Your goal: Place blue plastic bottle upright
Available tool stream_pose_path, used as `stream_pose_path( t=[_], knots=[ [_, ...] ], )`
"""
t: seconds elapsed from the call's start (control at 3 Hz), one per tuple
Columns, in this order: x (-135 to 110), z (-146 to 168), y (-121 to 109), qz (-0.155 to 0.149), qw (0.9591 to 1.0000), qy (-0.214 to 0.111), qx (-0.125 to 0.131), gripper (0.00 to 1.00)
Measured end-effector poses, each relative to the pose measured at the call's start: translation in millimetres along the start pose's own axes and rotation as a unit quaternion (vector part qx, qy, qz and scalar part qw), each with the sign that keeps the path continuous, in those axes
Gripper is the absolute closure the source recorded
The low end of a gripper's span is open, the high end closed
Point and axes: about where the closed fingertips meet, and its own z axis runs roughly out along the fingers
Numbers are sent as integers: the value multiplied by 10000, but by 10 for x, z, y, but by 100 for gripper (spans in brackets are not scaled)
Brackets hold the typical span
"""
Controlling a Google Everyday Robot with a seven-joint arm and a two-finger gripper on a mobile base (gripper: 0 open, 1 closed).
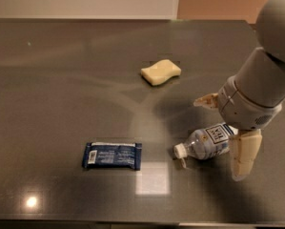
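The blue plastic bottle (pixel 205 145) lies on its side on the dark table (pixel 61 80), right of centre and toward the front. It is clear, with a white cap (pixel 180 150) pointing left and a pale label with a dark square mark. My gripper (pixel 224 129) hangs from the arm at the right and is open. One cream finger (pixel 205 100) is behind the bottle and the other (pixel 244 157) is in front of it, so the two fingers straddle the bottle's base end. The bottle's base is hidden behind the wrist.
A flat dark blue wrapped packet (pixel 112 156) lies at the front, left of the bottle. A pale yellow sponge (pixel 160 72) lies near the middle of the table. The table's front edge runs along the bottom of the view.
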Motion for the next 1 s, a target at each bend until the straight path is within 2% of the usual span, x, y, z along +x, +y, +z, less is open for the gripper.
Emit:
stream_pose_path(
  t=[0.33,1.0],
  knots=[
    [-20,79,2,-88,9999,-2,-95,17],
    [-43,51,-34,-115,9998,-65,-167,64]
  ],
)
